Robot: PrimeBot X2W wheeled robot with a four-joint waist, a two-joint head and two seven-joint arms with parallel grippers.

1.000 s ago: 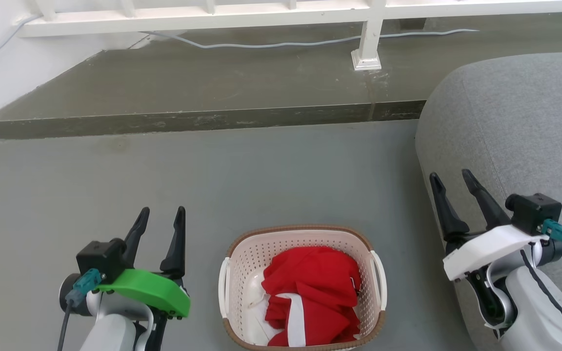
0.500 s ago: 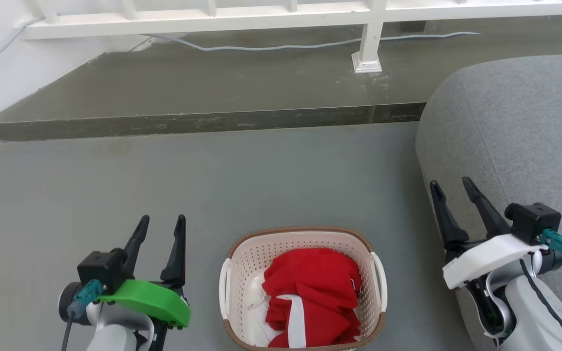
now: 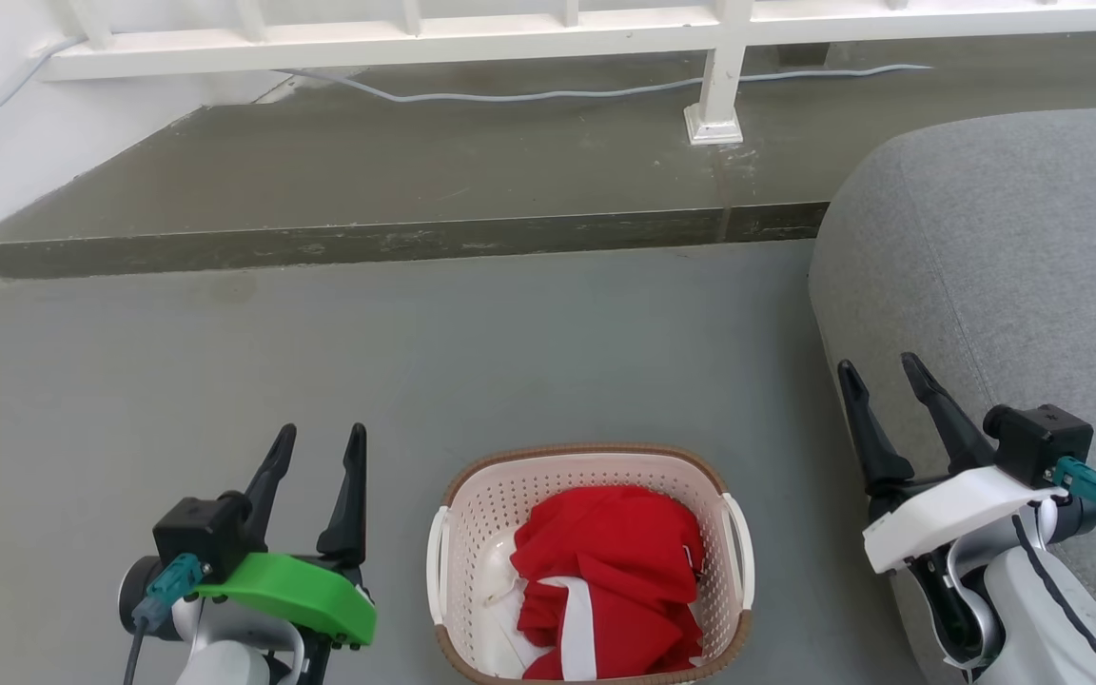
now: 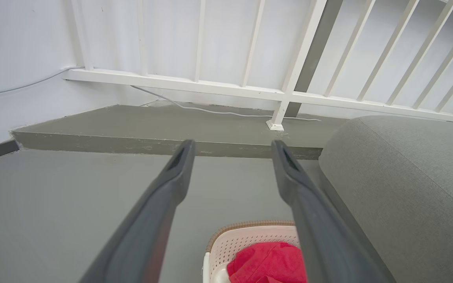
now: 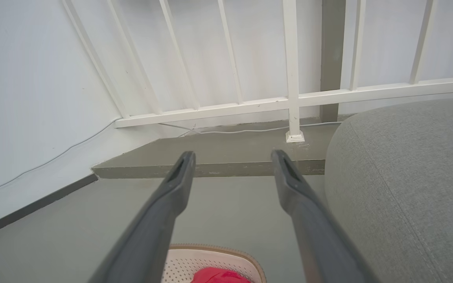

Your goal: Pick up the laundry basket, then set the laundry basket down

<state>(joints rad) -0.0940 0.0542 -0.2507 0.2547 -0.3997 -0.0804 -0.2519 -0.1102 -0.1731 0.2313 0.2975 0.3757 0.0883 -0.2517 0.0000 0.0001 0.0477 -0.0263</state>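
The laundry basket [image 3: 486, 509] stands upright on the grey floor [image 3: 225, 381], in the open stretch before a raised step [image 3: 396, 181] and just left of a grey upholstered seat [image 3: 1005, 266] that swells in from the floor's right side. Its brown rim is level, and its near end runs off the bottom of the head view. A crumpled red cloth [image 3: 605, 561] with a white band lies inside, heaped toward the right half, so the perforated wall and pale bottom are bare on the left. The two white loop handles sit on the basket's left [image 3: 436, 561] and right [image 3: 741, 552] sides, and nothing grips either. The left gripper [image 3: 322, 430] hangs near the basket's left side, apart from it, with its two dark fingers spread and nothing between them. The right gripper [image 3: 877, 362] stands off from the basket's right side, in front of the seat, its fingers parted too and holding nothing (whether it brushes the upholstery cannot be told). In the left wrist view the basket's far rim and a patch of red show low down between that gripper's fingers. The right wrist view catches the rim at its bottom edge. On the step, a white railing [image 3: 510, 33] runs along the wall on a post with a square foot, and a pale cable [image 3: 529, 93] trails behind it.
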